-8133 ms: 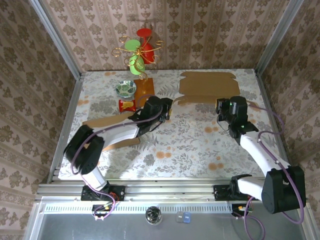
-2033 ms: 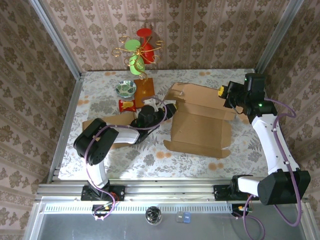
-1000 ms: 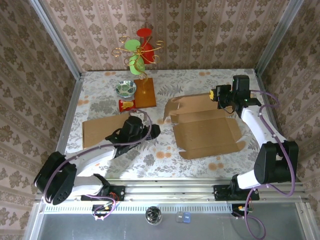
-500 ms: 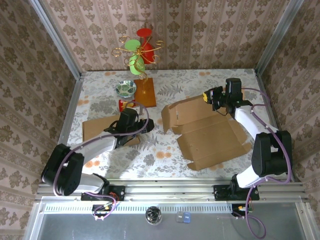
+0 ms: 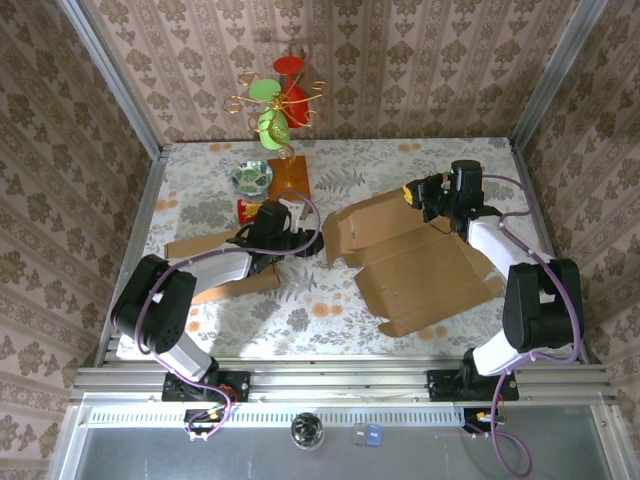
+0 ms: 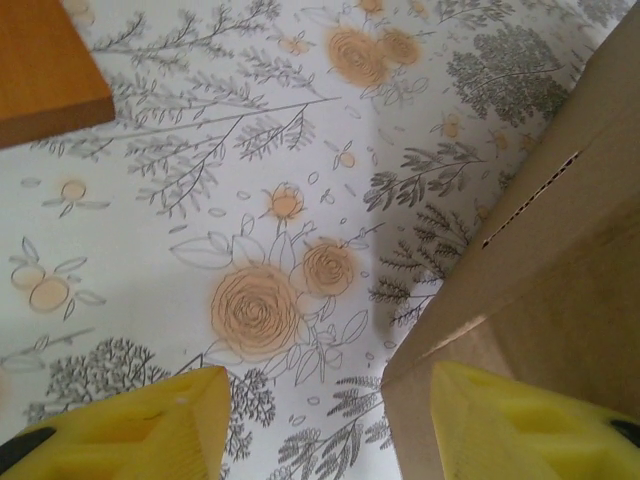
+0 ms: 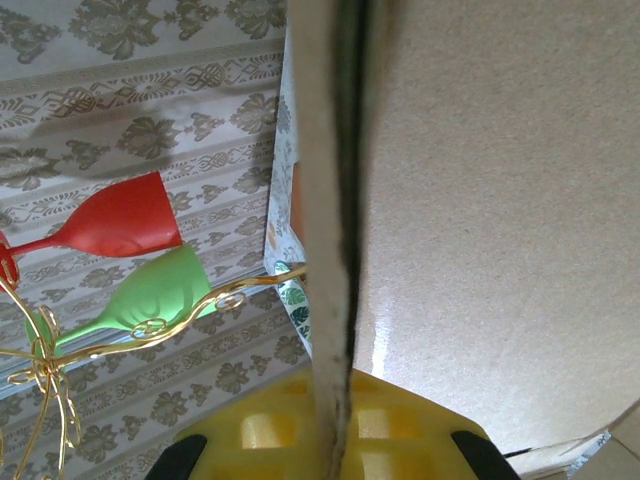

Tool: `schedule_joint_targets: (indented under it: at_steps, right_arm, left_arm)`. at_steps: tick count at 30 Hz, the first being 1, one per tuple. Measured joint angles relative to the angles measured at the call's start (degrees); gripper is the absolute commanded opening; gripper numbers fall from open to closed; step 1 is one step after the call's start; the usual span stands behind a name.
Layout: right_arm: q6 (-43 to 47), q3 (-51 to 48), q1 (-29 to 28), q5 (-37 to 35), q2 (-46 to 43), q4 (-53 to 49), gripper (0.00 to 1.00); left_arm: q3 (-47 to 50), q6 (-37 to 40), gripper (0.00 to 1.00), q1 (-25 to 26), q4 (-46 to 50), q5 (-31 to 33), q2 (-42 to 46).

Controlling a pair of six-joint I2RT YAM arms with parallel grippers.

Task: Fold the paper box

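The brown paper box (image 5: 420, 268) lies opened out on the flowered table, its back flap raised. My right gripper (image 5: 420, 193) is shut on that flap's top edge. In the right wrist view the flap's edge (image 7: 335, 200) runs straight down into the right gripper (image 7: 335, 430), clamped between the yellow pads. My left gripper (image 5: 314, 241) sits low at the box's left corner. In the left wrist view the left gripper (image 6: 320, 430) is open, and the corner of the box (image 6: 560, 230) pokes between the fingers, close against the right finger (image 6: 520, 425).
A second flat cardboard sheet (image 5: 205, 268) lies under the left arm. Behind it are an orange wooden board (image 5: 290, 175), a small red item (image 5: 252, 209), a patterned bowl (image 5: 251, 177) and a wire stand with red and green cups (image 5: 280, 100). Walls close off the table on three sides.
My left gripper has moved left and down, to the box's left corner. My right gripper has pulled the flap slightly left, and the box has turned and slid a little on the table.
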State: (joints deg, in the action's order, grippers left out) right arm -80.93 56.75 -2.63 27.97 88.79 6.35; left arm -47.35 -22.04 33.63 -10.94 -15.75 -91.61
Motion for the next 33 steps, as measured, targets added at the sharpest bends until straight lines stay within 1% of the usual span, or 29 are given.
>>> schedule_joint_targets:
  at_steps: [9,19,24,33]
  right_arm:
    - [0.00,-0.26,0.00,1.36,0.85,3.26,0.00]
    - [-0.07,-0.26,0.00,1.84,1.70,4.94,0.00]
    - [-0.24,-0.26,0.02,2.12,1.81,5.92,0.00]
    - [-0.46,-0.26,0.00,2.58,2.08,7.06,0.00]
  left_arm:
    - [-2.14,6.95,0.58,2.62,-0.20,-1.88,-1.44]
    - [-5.42,11.45,0.59,4.22,1.51,-2.12,-3.21]
    - [-6.99,12.76,0.55,5.09,2.38,-2.12,-3.96]
    - [-9.01,14.38,0.52,6.93,2.71,-2.29,-5.16]
